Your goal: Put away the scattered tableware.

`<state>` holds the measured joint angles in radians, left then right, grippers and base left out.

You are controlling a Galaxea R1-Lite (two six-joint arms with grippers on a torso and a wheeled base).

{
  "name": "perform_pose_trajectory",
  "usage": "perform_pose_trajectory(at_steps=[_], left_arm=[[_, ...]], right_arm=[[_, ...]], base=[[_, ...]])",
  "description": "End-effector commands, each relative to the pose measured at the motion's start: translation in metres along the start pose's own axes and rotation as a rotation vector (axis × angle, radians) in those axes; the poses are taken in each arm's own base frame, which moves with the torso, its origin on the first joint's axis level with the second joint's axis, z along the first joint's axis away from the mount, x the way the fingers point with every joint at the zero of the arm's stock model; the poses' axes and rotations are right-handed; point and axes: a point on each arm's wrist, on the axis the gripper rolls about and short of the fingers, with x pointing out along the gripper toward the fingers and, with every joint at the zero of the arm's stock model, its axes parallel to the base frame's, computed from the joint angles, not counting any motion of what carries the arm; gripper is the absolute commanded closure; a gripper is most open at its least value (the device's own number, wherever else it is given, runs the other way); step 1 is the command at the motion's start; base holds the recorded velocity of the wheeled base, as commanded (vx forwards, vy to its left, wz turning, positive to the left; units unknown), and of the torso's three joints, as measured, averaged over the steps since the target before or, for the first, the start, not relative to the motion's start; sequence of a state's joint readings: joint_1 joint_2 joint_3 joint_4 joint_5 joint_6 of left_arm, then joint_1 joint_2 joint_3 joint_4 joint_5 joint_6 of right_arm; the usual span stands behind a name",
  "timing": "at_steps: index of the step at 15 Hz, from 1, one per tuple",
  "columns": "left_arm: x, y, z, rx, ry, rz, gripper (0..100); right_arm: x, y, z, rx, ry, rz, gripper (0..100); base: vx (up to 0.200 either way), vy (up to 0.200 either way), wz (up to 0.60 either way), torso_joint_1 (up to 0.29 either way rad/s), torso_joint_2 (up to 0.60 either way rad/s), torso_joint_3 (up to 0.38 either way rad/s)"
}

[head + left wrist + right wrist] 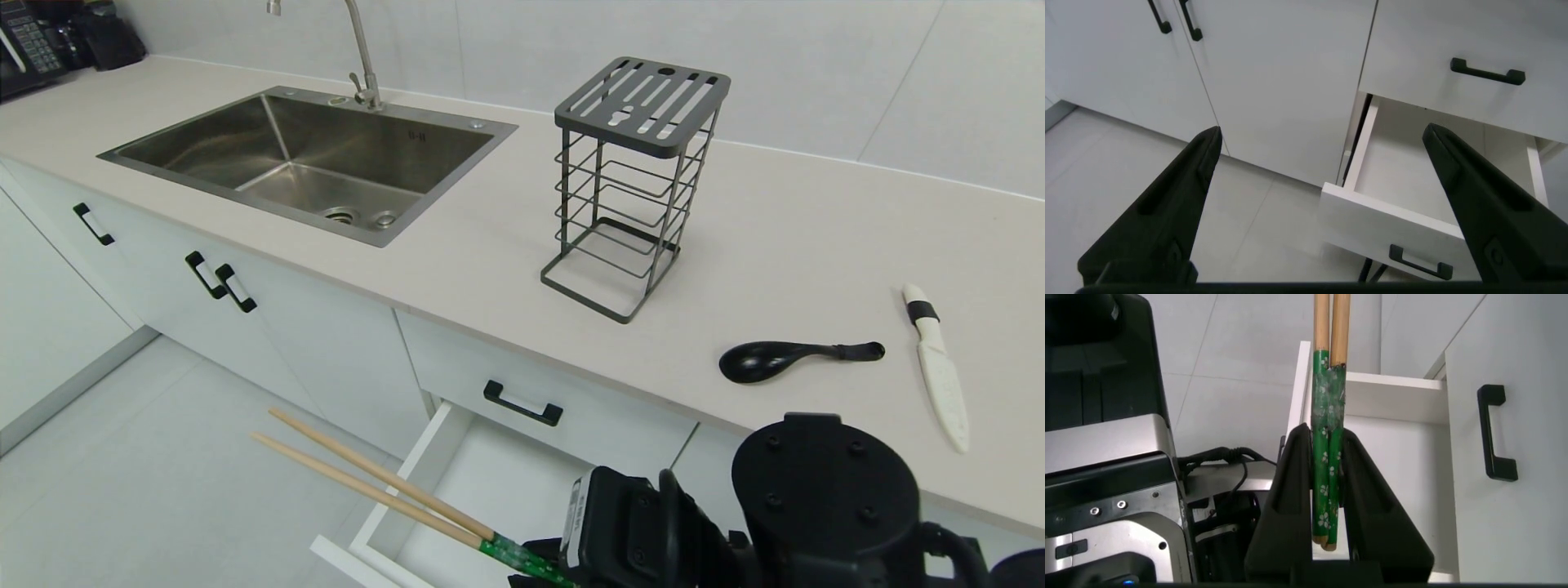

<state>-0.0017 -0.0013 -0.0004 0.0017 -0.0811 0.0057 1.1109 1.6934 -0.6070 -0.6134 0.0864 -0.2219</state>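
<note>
Beige counter (800,229) carries a steel sink (196,151) on the left and a dark wire rack (620,137) mid-span. White drawer (490,490) below stands pulled open. Left tool (1321,135): fingers spread wide, empty, facing the drawer front. Right tool (1325,445): clenched on green-ended wooden chopsticks (384,475), held in the air by the open drawer. White knife (939,371) and black spoon (759,361) lie near each other, not touching, at the counter's right front.
</note>
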Motion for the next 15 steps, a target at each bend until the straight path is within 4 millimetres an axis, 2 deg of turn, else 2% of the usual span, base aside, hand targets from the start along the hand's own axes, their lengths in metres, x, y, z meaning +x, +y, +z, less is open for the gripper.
perform_pose_trajectory(at_steps=[1, 3, 8, 11, 15], left_arm=[[0.0, 0.0, 0.0, 0.0, 0.0, 0.0, 0], [0.0, 0.0, 0.0, 0.0, 0.002, 0.0, 0], [0.0, 0.0, 0.0, -0.001, 0.002, 0.0, 0], [0.0, 0.0, 0.0, -0.001, 0.002, 0.0, 0], [0.0, 0.0, 0.0, -0.001, 0.002, 0.0, 0]], right_arm=[[0.001, 0.003, 0.0, -0.005, 0.0, 0.012, 100], [0.002, 0.005, 0.0, -0.008, 0.002, 0.02, 100], [0.023, 0.007, -0.018, -0.001, 0.09, 0.034, 100], [0.035, 0.008, -0.02, -0.002, 0.109, 0.04, 100], [0.041, 0.008, -0.027, -0.001, 0.147, 0.009, 100]], base=[[0.0, 0.0, 0.0, 0.0, 0.0, 0.0], [0.0, 0.0, 0.0, 0.0, 0.0, 0.0], [0.0, 0.0, 0.0, 0.0, 0.0, 0.0], [0.0, 0.0, 0.0, 0.0, 0.0, 0.0], [0.0, 0.0, 0.0, 0.0, 0.0, 0.0]])
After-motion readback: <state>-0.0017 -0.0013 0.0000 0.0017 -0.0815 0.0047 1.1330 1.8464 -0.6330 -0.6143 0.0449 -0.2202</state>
